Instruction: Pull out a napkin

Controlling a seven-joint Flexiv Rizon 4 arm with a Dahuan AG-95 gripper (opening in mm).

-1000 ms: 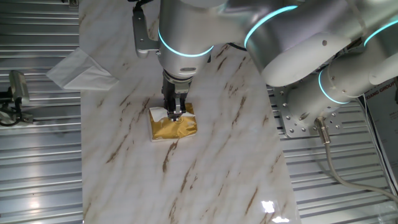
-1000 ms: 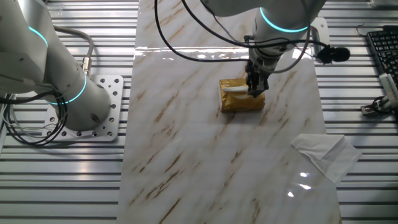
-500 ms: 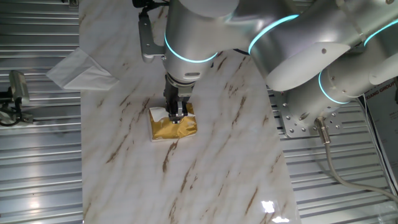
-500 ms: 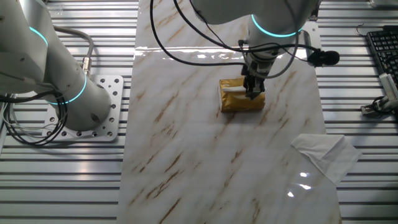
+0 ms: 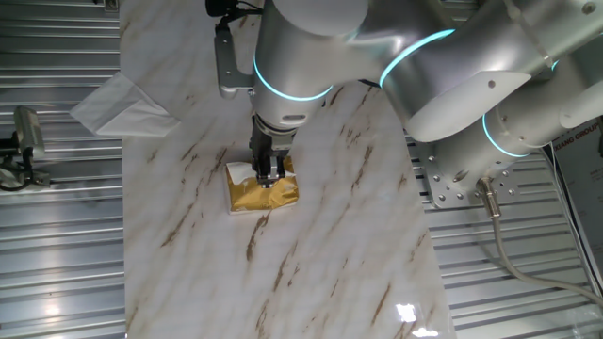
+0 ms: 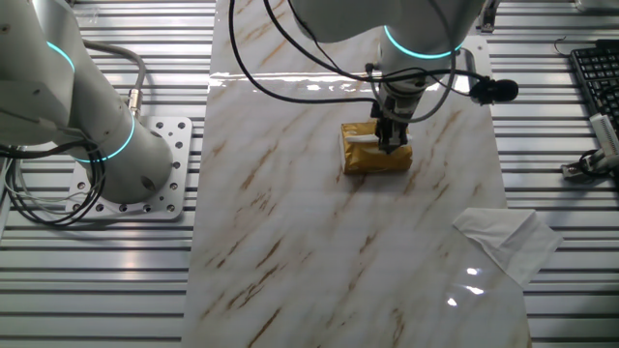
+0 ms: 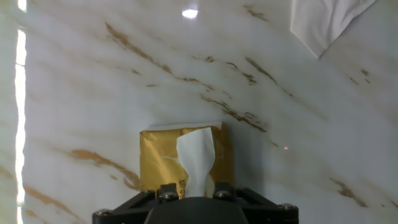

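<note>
A shiny gold foil packet [image 5: 267,195] lies on the marble table; it also shows in the other fixed view [image 6: 372,159] and in the hand view [image 7: 158,158]. The napkin [image 7: 196,155], a thin white tissue, sticks out of the packet's top slot and runs up between my fingers. My gripper [image 5: 269,177] stands straight down on the packet's top, fingers close together on the napkin; it also shows in the other fixed view [image 6: 389,147] and the hand view [image 7: 194,190]. The fingertips themselves are mostly hidden.
A larger spread-out white tissue [image 5: 118,104] with a triangular flap lies at the table's edge, also in the other fixed view [image 6: 503,242] and the hand view [image 7: 323,22]. My arm's base [image 6: 106,145] stands beside the table. A keyboard [image 6: 595,72] lies off to the side.
The arm's wrist has shifted slightly over the packet. The fingers stay at the packet's top slot and the packet has not moved.
</note>
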